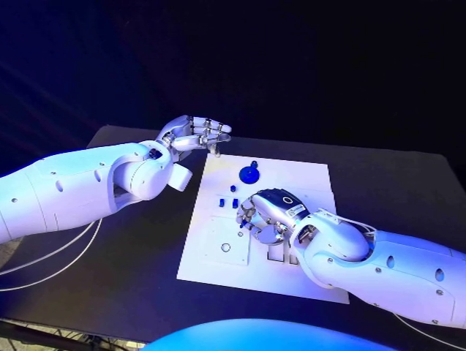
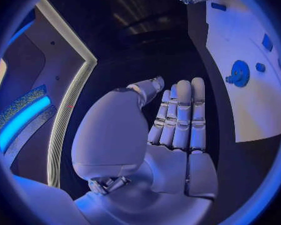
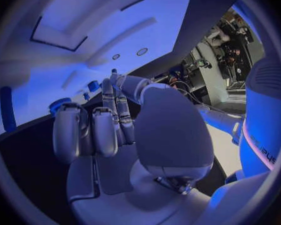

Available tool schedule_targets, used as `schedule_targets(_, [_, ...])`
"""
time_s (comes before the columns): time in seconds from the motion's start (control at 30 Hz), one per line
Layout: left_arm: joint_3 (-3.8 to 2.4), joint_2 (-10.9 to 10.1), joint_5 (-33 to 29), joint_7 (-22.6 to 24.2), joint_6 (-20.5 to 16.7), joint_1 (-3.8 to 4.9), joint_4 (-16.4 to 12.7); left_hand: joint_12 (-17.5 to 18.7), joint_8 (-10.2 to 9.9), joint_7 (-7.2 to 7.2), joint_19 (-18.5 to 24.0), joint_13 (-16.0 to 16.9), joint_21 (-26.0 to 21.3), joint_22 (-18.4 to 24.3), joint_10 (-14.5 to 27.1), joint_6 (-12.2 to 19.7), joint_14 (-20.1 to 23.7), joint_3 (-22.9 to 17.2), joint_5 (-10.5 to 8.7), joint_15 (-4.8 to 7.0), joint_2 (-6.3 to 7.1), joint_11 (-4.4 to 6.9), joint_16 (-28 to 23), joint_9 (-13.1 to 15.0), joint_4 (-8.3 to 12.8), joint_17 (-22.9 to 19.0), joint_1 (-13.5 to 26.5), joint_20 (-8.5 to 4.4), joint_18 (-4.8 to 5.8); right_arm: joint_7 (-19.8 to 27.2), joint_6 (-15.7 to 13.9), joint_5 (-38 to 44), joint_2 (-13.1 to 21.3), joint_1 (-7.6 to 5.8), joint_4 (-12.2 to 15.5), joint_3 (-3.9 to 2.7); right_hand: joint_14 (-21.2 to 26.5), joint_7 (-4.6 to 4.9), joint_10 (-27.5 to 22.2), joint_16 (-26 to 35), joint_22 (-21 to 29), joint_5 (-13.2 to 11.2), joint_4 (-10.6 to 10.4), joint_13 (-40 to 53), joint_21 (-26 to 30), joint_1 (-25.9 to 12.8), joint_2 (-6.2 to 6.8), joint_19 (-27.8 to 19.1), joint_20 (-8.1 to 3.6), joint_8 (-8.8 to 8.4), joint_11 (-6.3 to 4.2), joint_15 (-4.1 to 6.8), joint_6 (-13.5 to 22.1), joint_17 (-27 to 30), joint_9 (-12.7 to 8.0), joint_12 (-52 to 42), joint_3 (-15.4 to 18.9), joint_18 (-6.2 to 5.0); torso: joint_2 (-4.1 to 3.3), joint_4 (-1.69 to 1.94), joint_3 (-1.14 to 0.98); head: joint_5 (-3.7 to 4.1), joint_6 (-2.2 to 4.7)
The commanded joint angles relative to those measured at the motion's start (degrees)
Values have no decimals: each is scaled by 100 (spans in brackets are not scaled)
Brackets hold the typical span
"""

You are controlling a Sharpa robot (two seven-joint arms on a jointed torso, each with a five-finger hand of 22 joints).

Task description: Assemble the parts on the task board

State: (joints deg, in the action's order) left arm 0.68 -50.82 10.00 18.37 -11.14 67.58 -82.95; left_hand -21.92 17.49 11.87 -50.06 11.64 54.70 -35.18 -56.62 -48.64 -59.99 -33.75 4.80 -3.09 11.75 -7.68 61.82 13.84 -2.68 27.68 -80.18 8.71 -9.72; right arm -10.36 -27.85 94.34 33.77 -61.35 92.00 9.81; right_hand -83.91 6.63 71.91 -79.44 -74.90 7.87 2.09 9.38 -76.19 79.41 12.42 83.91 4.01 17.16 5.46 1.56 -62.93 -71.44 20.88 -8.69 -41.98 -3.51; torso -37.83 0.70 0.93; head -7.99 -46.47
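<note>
right hand [image 1: 270,212] sat low over middle of task board [image 1: 306,179], fingers curled downward; i couldn't tell whether it held anything. small blue parts [image 1: 228,199] lay just beside its fingertips, toward robot's left. round blue part [image 1: 249,174] sat further out toward board's far edge, stub pointing away from robot. left hand [image 1: 194,134] hovered off board's far left corner, fingers together and straight in wrist view, holding nothing. i judged right hand nearer small parts, left hand nearer round one.
</note>
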Motion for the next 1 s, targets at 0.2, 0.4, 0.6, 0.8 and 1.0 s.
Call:
schedule_targets(0.2, [-3,17,-20,21,0,8,-18,-28,-12,7,-25,10,-31,8,46,32,31,37,18,-23,-26,-7,-24,-6,14,-7,-25,1,-83,15,177,157,-32,54,-36,8,-249,11,331,23,-949,30,6,-3,26,4,-65,83,-13,21,-294,39,-33,7,7,0,8,57,4,-4,-5,-34,-50])
schedule_targets(0.4, [-3,17,-20,17,2,8,-12,-28,-12,7,-25,10,-31,8,46,32,31,37,18,-23,-26,-7,-24,-6,14,-7,-25,1,-83,7,195,166,-40,71,-29,12,-248,14,332,23,-949,26,9,-1,31,-8,-68,81,-12,19,-293,37,-32,9,9,6,6,57,3,-10,-6,-40,-51])
schedule_targets(0.6, [-3,19,-20,6,14,8,-3,-28,-12,7,-25,10,-31,8,46,32,31,37,18,-23,-26,-7,-24,-6,14,-7,-25,1,-83,3,218,170,-38,81,-24,15,-248,14,332,23,-949,26,9,-1,31,-8,-68,81,-12,19,-293,37,-32,9,9,6,6,57,1,-4,-8,-49,-65])
schedule_targets(0.8, [-3,21,-20,2,13,8,17,-28,-12,7,-25,10,-31,8,46,32,31,37,18,-23,-26,-7,-24,-6,14,-7,-25,1,-83,1,218,172,-22,84,-6,17,-248,14,332,23,-949,26,9,-1,31,-8,-68,81,-12,19,-293,37,-32,9,9,6,6,57,0,-8,-8,-54,-63])
schedule_targets(1.0, [-3,22,-20,0,14,8,29,-28,-12,7,-25,10,-31,8,46,32,31,37,18,-23,-26,-7,-24,-6,14,-7,-25,1,-83,-9,215,174,-15,85,-5,18,-248,14,332,23,-949,26,9,-1,31,-8,-68,81,-12,19,-293,37,-32,9,9,6,6,57,3,-6,-8,-50,-57])
